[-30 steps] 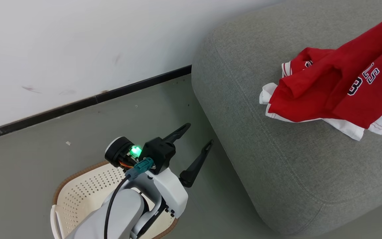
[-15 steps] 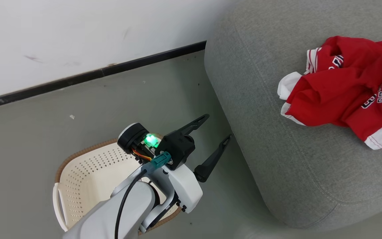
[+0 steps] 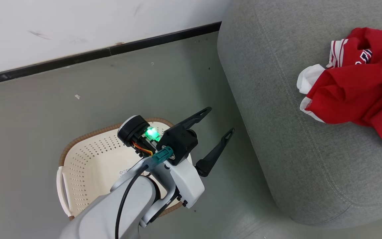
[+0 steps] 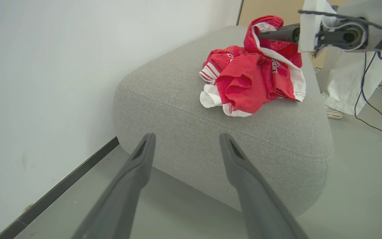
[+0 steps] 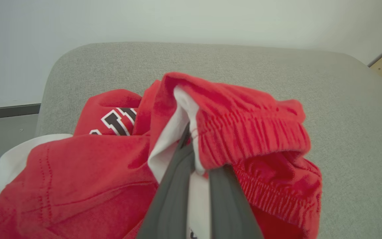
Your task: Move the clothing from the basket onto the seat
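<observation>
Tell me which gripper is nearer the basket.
Left. The left gripper hovers open by the basket; the right gripper is over the seat, shut on the clothing.

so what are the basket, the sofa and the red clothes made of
Cream-white perforated laundry basket: seemingly moulded matte plastic, regular holes, brown rim. Large grey sofa: woven upholstery fabric, visible weave, stitched seams. Red-and-white sports clothing: soft knit, fibre unclear; it creases and has a gathered waistband.

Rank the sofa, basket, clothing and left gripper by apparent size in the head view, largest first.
1. sofa, by far.
2. basket and clothing: too alike to rank; the arm hides part of the basket, the frame edge crops the clothing.
3. left gripper.
</observation>
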